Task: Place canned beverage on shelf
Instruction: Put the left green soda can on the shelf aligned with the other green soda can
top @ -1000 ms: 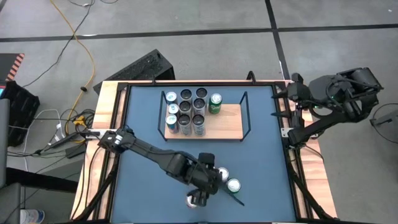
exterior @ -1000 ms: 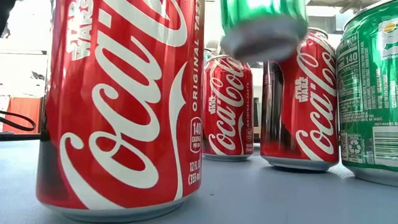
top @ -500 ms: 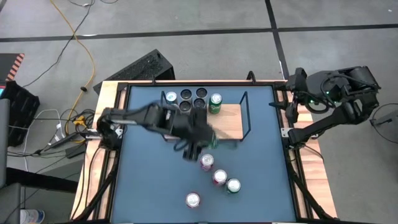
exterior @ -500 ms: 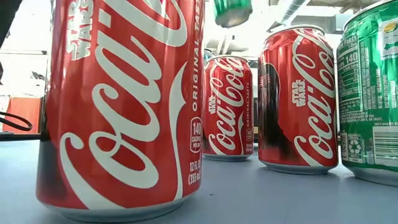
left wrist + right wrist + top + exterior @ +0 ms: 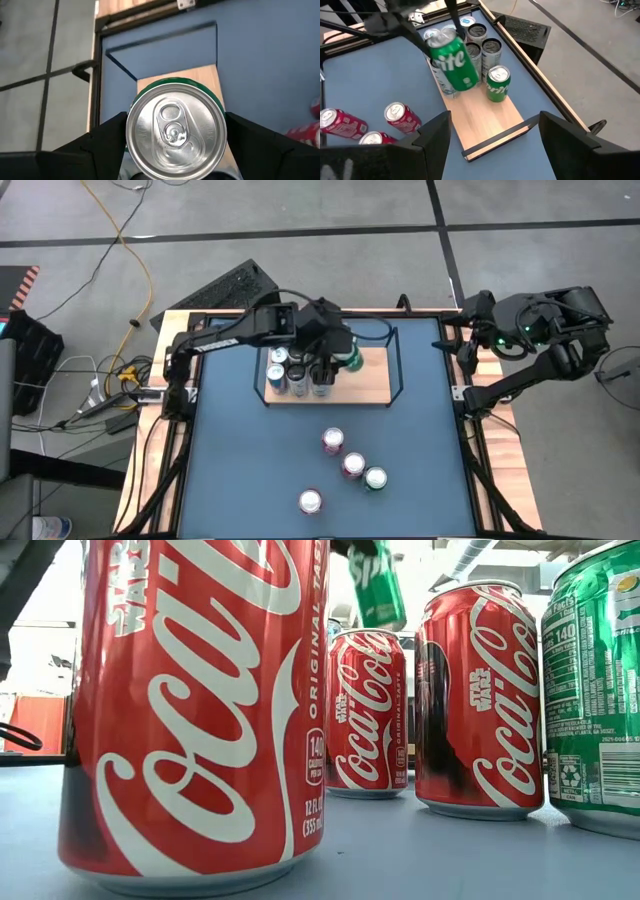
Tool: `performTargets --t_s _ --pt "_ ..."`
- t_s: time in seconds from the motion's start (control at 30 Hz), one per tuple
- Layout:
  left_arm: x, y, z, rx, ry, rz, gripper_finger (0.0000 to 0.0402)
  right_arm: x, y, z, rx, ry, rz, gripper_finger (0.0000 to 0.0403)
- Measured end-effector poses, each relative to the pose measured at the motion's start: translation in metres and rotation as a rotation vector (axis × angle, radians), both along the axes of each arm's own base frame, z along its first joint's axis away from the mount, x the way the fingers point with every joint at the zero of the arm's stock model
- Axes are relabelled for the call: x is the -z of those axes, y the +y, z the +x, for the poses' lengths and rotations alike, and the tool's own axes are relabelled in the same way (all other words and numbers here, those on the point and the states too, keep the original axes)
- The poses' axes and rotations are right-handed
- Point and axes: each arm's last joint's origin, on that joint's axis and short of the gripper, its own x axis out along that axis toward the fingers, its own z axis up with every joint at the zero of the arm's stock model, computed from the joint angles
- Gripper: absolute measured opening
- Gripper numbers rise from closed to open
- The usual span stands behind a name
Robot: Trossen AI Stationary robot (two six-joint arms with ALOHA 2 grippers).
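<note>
Now carrying: left gripper (image 5: 175, 172) clamped on green can (image 5: 454, 64), tilted in the air above shelf (image 5: 492, 117), beside standing cans (image 5: 485, 47). Next: level, lower onto bare wood, release. Right gripper (image 5: 490, 150) waiting open at table edge.

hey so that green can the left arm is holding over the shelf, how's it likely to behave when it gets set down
The green can hangs tilted in the left gripper, so it may wobble or tip unless straightened first. Its smooth metal wall looks slippery. The pull tab looks unopened, so it is probably full and fairly heavy, and once upright it should stand steady on the shelf.
</note>
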Motion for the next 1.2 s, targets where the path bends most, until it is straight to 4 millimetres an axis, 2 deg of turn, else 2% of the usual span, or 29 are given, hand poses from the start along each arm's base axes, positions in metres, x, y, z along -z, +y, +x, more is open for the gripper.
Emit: performTargets --t_s 0.2,0.33,0.6,0.73,1.2 --pt "0.042 0.007 0.009 0.023 0.107 -0.023 0.0285 0.0 0.0 0.0 0.002 0.0 0.002 0.0282" --pt "0.058 0.007 0.015 0.02 0.097 -0.039 0.0285 0.0 0.0 0.0 0.002 0.0 0.002 0.0282" --pt "0.068 0.018 0.022 -0.05 0.029 -0.059 0.0286 0.0 0.0 0.0 0.002 0.001 0.002 0.0282" --pt "0.079 0.026 0.026 -0.043 0.07 -0.108 0.0286 0.0 0.0 0.0 0.001 0.002 0.001 0.0282" --pt "0.11 0.028 0.037 -0.044 0.154 -0.141 0.0286 0.0 0.0 0.0 0.013 0.001 -0.012 0.0282"
